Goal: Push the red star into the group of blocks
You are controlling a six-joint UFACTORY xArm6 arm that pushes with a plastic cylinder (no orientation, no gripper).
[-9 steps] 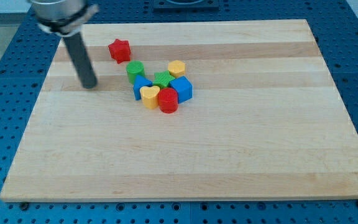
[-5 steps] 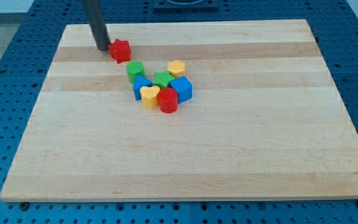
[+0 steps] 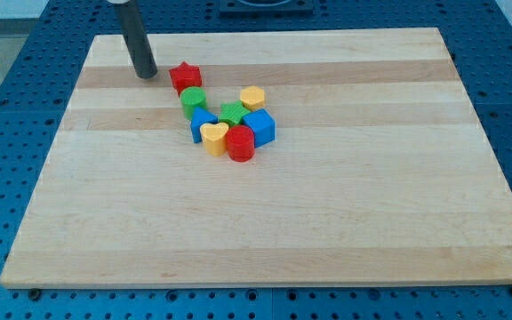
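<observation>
The red star (image 3: 185, 77) lies near the view's top left of centre, touching or nearly touching the green round block (image 3: 193, 100) just below it. The group sits below and right of it: a blue block (image 3: 203, 122), a yellow heart (image 3: 213, 137), a red block (image 3: 240, 143), a green block (image 3: 232, 113), a blue cube (image 3: 260, 127) and a yellow block (image 3: 252, 97). My tip (image 3: 146, 74) is on the board to the left of the red star, with a small gap between them.
The wooden board (image 3: 345, 204) lies on a blue perforated table (image 3: 7, 98). The rod rises from my tip out of the view's top edge.
My tip went from the left up to the red star and pushed it right and slightly down, against the green round block. The tip now stands a little left of the star.
</observation>
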